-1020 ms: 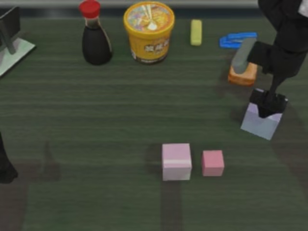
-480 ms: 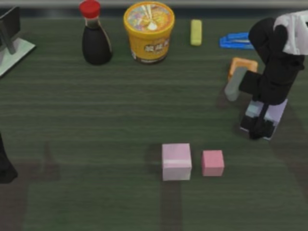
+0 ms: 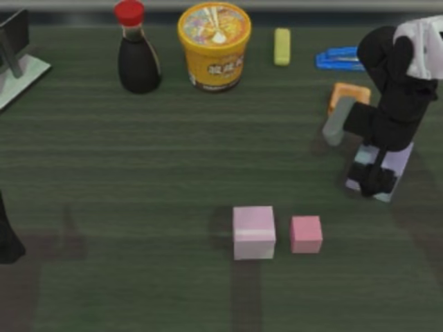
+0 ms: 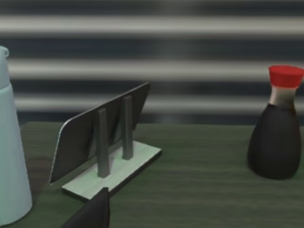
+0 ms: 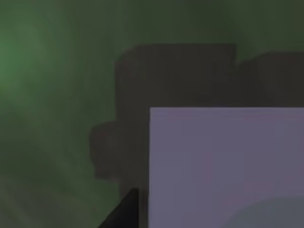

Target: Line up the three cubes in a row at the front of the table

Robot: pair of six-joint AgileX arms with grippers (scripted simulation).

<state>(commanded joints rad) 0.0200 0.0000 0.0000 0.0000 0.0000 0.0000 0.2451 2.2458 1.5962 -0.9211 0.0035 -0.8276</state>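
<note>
Pale blue-grey cube (image 3: 396,163) sits at the table's right side, well back from the front row, mostly hidden under the right gripper (image 3: 376,181), which is down on top of it. In the right wrist view the cube (image 5: 223,161) fills the lower right of the picture, w/ one dark finger (image 5: 124,209) right beside its side face. Can't tell if the fingers are pinching it yet or just spread around it.

Mid pink-white cube (image 3: 253,232) and small pink cube (image 3: 306,234) are already side by side near the front centre, a gap between them, approx. level. So 2 of 3 look placed; the big one is left.

Doing this step well, as I judge it: get a square grip on opposite faces, since the cube lies turned vs. the table edges; lift straight up before moving, as the orange block (image 3: 349,95) is just behind. Set it down to the right of the small pink cube, on the same line, turned to match. Don't nudge the small one.

Surface: dark green table (image 3: 138,173) w/ faint grain streaks, flat. Along the back: soy bottle (image 3: 137,52), noodle cup (image 3: 214,45), yellow bar (image 3: 282,46), blue item (image 3: 340,57). A stand (image 4: 102,142) is at the back left. Left arm is parked at the left edge; its gripper's state can't be told. Striped wall behind in the left wrist view.
</note>
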